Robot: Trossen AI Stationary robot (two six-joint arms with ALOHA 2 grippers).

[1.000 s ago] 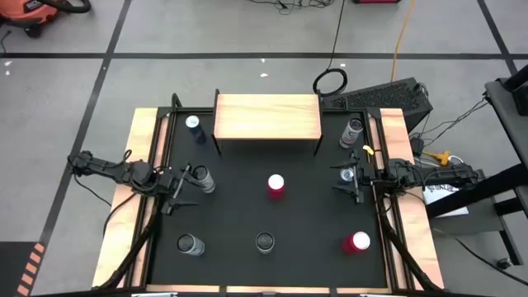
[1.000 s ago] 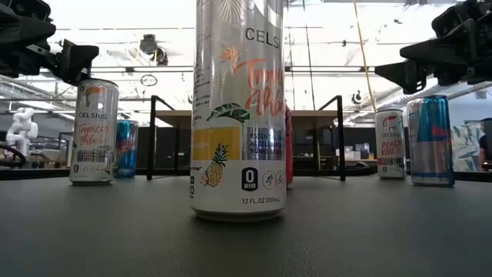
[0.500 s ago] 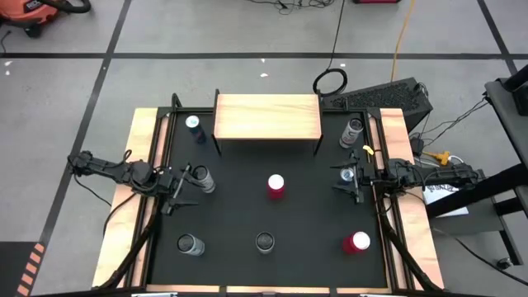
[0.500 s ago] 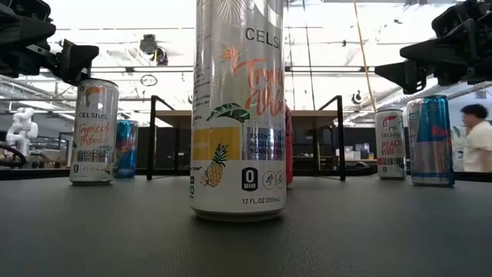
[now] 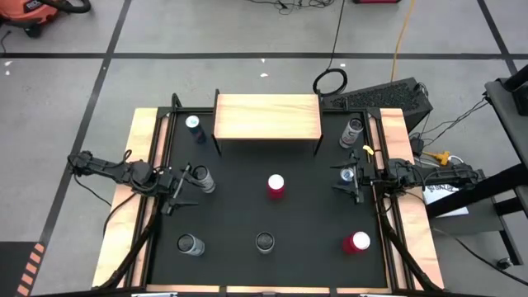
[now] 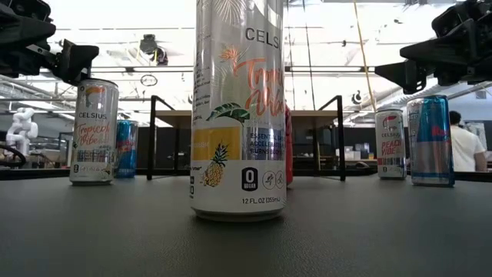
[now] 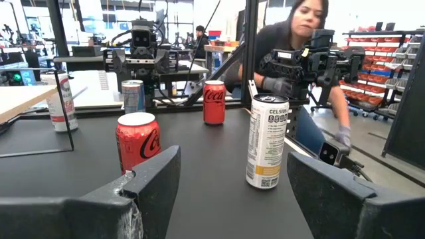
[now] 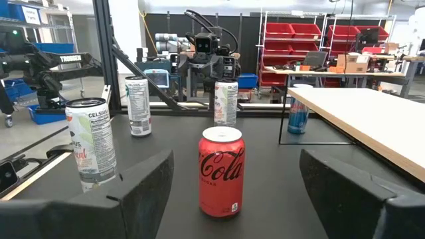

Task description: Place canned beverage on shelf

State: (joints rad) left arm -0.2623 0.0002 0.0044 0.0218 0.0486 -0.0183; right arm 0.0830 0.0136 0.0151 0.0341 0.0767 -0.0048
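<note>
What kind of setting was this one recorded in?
Probably a robotics lab or workshop: red parts bins on racks, further robot rigs behind the table, and cables across a taped concrete floor.

Grey floor [image 5: 74, 91] with dark tape lines; red bin racks [image 8: 292, 46].

The tall can [image 6: 238, 108] nearest the low camera read "CELSIUS" in part, with "12 FL. OZ (355mL)" and a "0 SUGAR" badge near its base, and the can at left [image 6: 93, 132] read "CELSIUS" over script that looked like "Tropical Vibe". A can at right [image 6: 390, 144] showed "PEACH VIBE", and the blue-and-silver can beside it [image 6: 430, 141] had no legible words. In the wrist views, the red can [image 8: 222, 172] carried the "Coca-Cola" script, another red can [image 7: 214, 102] likewise, and a white can [image 7: 266, 141] and another [image 8: 91, 145] read "CELSIUS".
</note>
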